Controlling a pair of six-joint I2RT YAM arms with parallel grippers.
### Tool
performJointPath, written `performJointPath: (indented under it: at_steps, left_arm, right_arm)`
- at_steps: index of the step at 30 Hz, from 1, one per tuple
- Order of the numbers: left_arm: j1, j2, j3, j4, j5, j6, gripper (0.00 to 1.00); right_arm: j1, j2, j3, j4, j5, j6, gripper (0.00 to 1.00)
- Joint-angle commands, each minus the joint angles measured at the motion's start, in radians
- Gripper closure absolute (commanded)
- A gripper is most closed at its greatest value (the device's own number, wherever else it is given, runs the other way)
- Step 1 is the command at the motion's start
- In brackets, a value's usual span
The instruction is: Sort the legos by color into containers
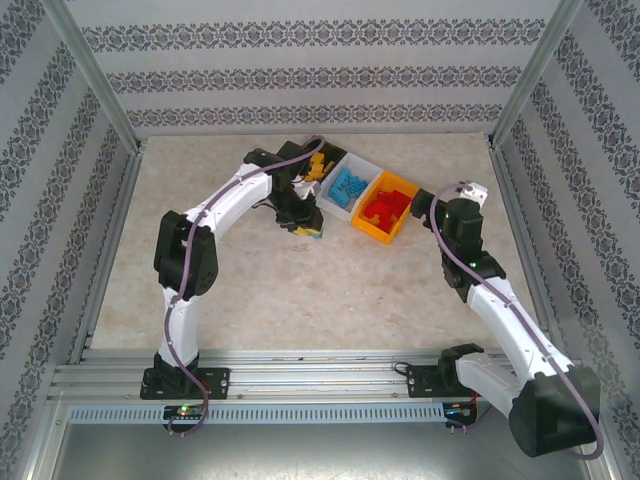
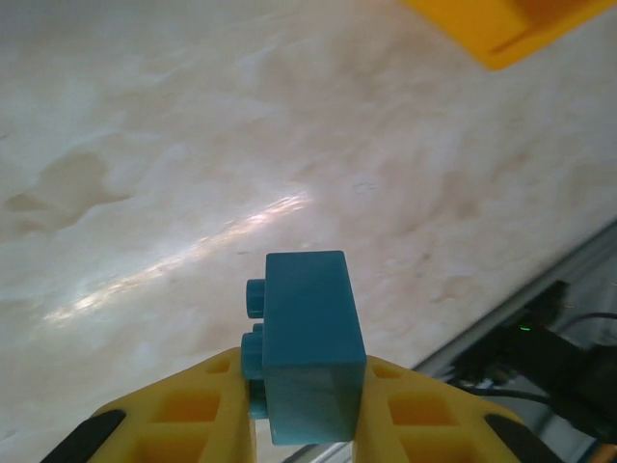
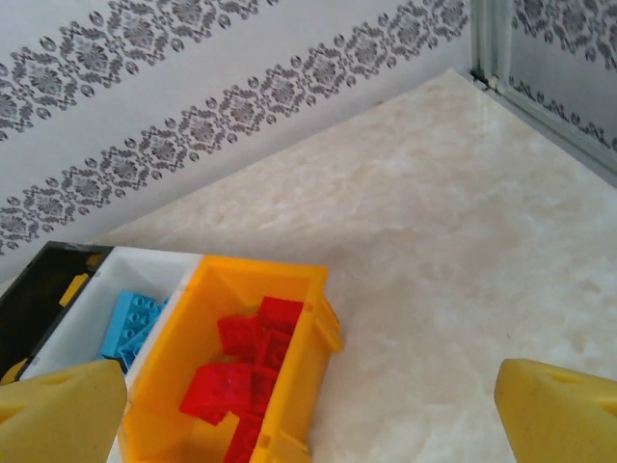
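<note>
Left gripper (image 2: 307,405) clamps 1 blue brick (image 2: 310,328) over the table (image 1: 330,290), just beside the white bin (image 3: 159,258) near the far edge. Right gripper (image 3: 308,405) gapes wide, empty. 3 bins (image 1: 385,237) look sorted; likely the last brick.

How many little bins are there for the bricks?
3, joined in a row: the black bin at one end, the white bin in the middle with blue bricks, and the orange bin at the other end with red bricks. None looks hidden.

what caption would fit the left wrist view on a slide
Left gripper shut on a blue lego over the pale table, a corner of the orange bin at top right.
</note>
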Motion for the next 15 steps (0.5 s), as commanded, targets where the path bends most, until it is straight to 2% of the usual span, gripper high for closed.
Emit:
performJointPath:
  at_steps: [1, 9, 15]
  left_arm:
    - [0.006, -0.074, 0.027, 0.153, 0.146, -0.084, 0.74]
    - [0.024, -0.03, 0.199, 0.328, 0.284, -0.284, 0.73]
    - [0.03, 0.022, 0.245, 0.646, 0.363, -0.573, 0.74]
  right_arm:
    - [-0.018, -0.054, -0.044, -0.021, 0.019, 0.083, 0.02]
    - [-0.032, -0.142, -0.134, 0.004, -0.022, 0.178, 0.02]
    - [-0.039, -0.153, -0.146, -0.027, -0.05, 0.209, 0.02]
